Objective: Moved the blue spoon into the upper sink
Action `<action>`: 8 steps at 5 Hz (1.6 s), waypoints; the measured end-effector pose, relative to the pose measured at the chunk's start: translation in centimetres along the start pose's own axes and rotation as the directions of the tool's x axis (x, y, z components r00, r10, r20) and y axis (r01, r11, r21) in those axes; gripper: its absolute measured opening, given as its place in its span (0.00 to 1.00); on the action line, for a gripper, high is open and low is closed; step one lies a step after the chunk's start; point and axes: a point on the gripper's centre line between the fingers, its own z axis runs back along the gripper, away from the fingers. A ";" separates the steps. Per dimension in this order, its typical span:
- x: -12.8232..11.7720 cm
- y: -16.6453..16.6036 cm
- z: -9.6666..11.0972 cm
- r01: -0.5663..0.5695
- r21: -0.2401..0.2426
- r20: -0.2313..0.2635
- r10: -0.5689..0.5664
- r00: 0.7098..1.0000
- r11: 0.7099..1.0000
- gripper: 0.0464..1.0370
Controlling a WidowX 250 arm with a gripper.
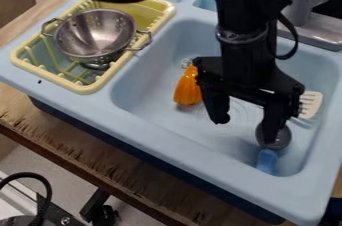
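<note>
The tool [244, 130] hangs inside the light blue sink [143, 120], right of centre in the camera view, at the end of the black arm [244, 25] coming down from the top edge. Its two fingers are spread well apart, with the sink floor visible between them. The spoon [267, 161] lies in the sink at the lower right of the view, its blue part near the near wall. A dark grey round piece [282, 137] adjoins its upper end; whether this belongs to the spoon cannot be told. The right-hand finger in the view overlaps the round piece; contact cannot be confirmed. A white slotted turner [310, 104] lies right of the tool, partly hidden by it. An orange ribbed piece [188, 87] rests in the sink to the left of the tool. A pale yellow rack [90, 86] is set at the left end of the sink unit and holds a metal colander [97, 30], upright, with two wire handles. A grey faucet [302, 0] stands at the upper right, behind the basin. The sink unit sits on a worn wooden counter [100, 160].
</note>
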 end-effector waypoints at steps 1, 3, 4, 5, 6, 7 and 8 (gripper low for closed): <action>-0.7 -0.9 -0.8 0.014 -0.010 0.003 -0.014 1.000 1.000 0.96; -1.3 -2.9 -2.6 0.004 -0.016 -0.006 -0.004 1.000 1.000 0.96; -1.0 -3.0 -3.0 -0.013 -0.002 0.016 0.013 1.000 1.000 0.96; -0.7 -2.8 -3.3 -0.016 0.008 0.039 0.016 0.999 1.000 0.96; -0.7 -2.8 -3.6 -0.008 0.016 0.058 0.007 0.998 1.000 0.96; -1.1 -2.9 -3.9 -0.023 -0.006 0.058 0.023 0.998 1.000 0.96; -1.9 -2.5 -3.8 -0.026 -0.043 0.044 0.027 0.999 0.999 0.96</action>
